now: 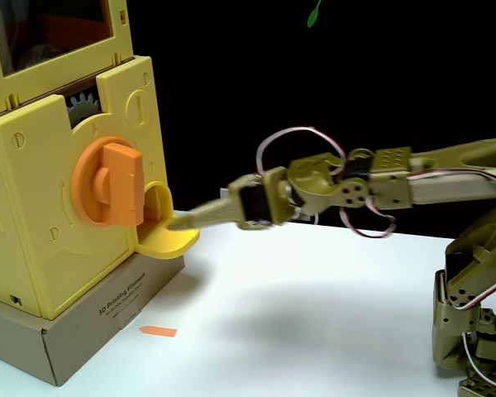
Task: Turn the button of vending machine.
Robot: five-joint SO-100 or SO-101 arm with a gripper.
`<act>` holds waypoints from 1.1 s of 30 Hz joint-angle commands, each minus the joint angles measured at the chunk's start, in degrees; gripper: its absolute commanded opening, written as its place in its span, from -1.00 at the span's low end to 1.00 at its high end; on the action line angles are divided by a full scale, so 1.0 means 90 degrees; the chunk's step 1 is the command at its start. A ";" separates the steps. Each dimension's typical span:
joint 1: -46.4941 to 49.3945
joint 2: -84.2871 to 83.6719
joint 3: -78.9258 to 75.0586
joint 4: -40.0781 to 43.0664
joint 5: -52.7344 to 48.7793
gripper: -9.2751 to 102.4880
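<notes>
The gripper is seen in the fixed view, stretched out to the left from the arm. Its tip is blurry, so it cannot be told whether the fingers are apart or together. Nothing is seen to be held in it.

The button is found up and to the left of the gripper tip, close by but not touched. It is big, round and orange, with a thick bar across the middle. The bar is seen standing nearly straight up.

The button is set in the front of the vending machine, a big yellow box to the left of the gripper. A grey gear is seen higher up than the gripper, above the button. A yellow scoop tray is stuck out from the machine just under the gripper tip. The tip looks to be right over the tray or touching it; which one cannot be told.

The machine is stood on a cardboard box, lower than the gripper. A small orange arrow is laid on the white table below the gripper.

The task looks to be just at the start. The button is not yet gripped, so it is likely not yet turned. The gripper must still be lifted up to the bar, closed on it, and then twisted.
</notes>
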 commanded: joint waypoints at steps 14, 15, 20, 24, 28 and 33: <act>0.0156 -0.2031 -0.1758 -0.1318 0.0498 -0.16; 0.0156 -0.2148 -0.1836 -0.1367 0.0537 -0.17; 0.0146 -0.2559 -0.2119 -0.1553 0.0586 -0.21; 0.0146 -0.2803 -0.2295 -0.1758 0.0547 -0.25; 0.0146 -0.2979 -0.2480 -0.2002 0.0527 -0.29; 0.0117 -0.3164 -0.2617 -0.2256 0.0400 -0.36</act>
